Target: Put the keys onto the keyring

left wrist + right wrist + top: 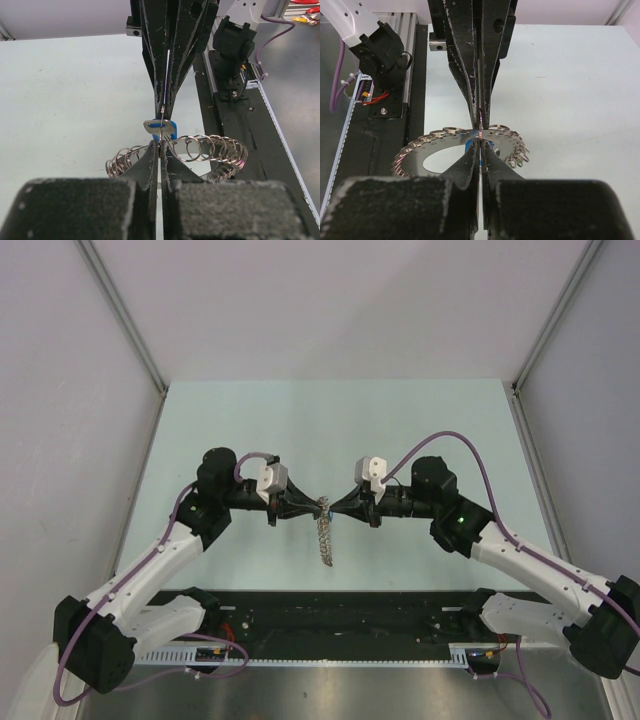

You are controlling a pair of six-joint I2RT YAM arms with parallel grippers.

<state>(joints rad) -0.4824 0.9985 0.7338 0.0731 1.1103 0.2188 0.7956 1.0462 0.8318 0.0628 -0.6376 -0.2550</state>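
Note:
The keyring (326, 538) is a flat silver disc edged with many small wire loops, and it hangs above the table between the two arms. My left gripper (312, 507) is shut on its rim, as the left wrist view shows (160, 146), with the loops (210, 149) fanning out to both sides. My right gripper (338, 506) faces it tip to tip and is shut on a blue-headed key (161, 127) right at the rim. In the right wrist view the blue key (469, 144) shows behind my right gripper (480, 144), over the keyring (435, 147). A small green bit (519, 161) sits among the loops.
The pale green table (330, 420) is walled at the back and on both sides. A black base rail (340, 615) with cables runs along the near edge. The arm bases and purple cables (455, 440) flank the centre.

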